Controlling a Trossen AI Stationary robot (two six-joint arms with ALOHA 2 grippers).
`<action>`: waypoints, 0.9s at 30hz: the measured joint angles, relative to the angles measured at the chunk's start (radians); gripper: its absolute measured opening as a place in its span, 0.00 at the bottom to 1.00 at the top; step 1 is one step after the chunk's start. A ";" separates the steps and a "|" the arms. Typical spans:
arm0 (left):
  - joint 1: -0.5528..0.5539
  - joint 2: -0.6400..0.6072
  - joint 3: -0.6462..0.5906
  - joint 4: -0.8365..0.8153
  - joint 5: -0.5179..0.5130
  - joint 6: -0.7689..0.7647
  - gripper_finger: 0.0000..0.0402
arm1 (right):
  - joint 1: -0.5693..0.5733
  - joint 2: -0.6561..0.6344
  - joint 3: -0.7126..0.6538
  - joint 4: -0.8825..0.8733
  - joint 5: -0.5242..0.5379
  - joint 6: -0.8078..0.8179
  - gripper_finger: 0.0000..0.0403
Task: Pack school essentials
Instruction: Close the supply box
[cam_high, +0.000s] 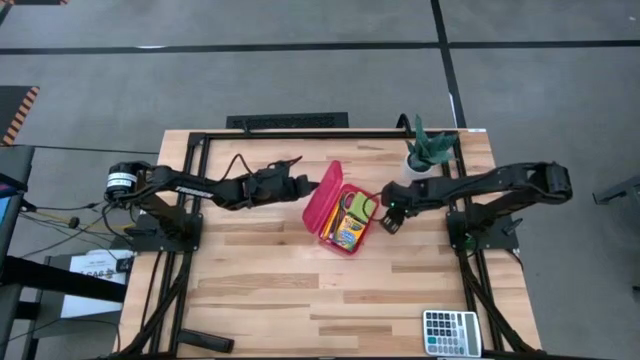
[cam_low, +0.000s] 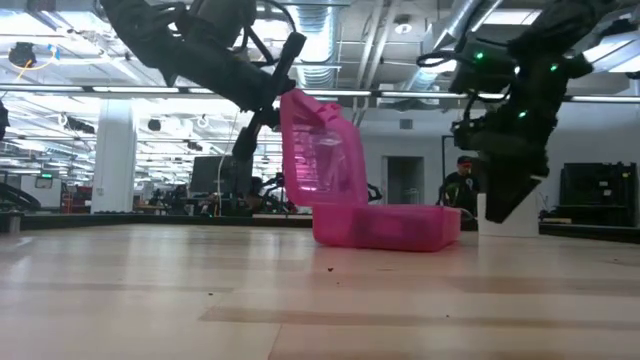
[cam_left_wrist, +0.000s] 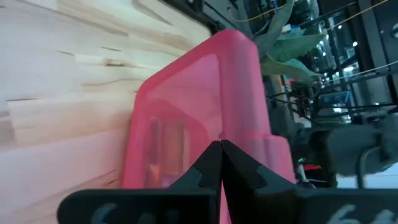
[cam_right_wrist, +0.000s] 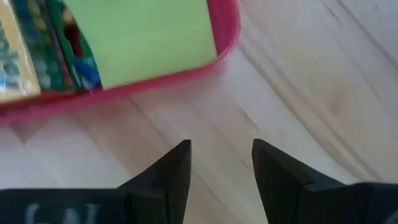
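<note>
Nearest us lies bare table (cam_high: 300, 300), a wide stretch of planks with only the calculator (cam_high: 452, 332) at its near right corner and a black object at its near left, close to the edge. We see plenty of free room there.

Mid-table sits the pink case (cam_high: 348, 232), open, its lid (cam_high: 322, 195) tilted up on the left side. In the low view the lid (cam_low: 322, 160) stands nearly upright over the tray (cam_low: 385, 226). Inside the tray we see the crayon box (cam_high: 347, 231) and, at the end toward the right arm, the lime pad (cam_right_wrist: 143, 34) lying flat against the tray's rim. Other small stationery beside them is too small for us to tell apart.

The left gripper (cam_high: 310, 187) reaches in from the left and meets the lid's upper edge; its fingers (cam_left_wrist: 219, 168) are pressed together, with the lid's edge right in front of the tips. We cannot tell whether they pinch the lid or only rest against it.

The right gripper (cam_high: 390, 222) hovers just beside the tray's right end, above bare wood, jaws spread with nothing between them (cam_right_wrist: 221, 165). A narrow strip of table separates it from the rim.

Farther back, the plant (cam_high: 425, 152) stands near the far right edge, close behind the right arm.
</note>
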 joint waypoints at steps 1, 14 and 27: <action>0.001 0.000 0.004 0.000 0.000 0.000 0.00 | 0.010 0.010 -0.012 0.035 0.000 0.008 0.44; -0.020 0.074 0.076 -0.042 -0.017 0.024 0.00 | 0.012 0.202 -0.014 0.457 -0.113 0.010 0.42; -0.066 0.285 0.260 -0.067 0.149 0.057 0.00 | 0.000 0.089 0.060 0.311 -0.123 -0.046 0.40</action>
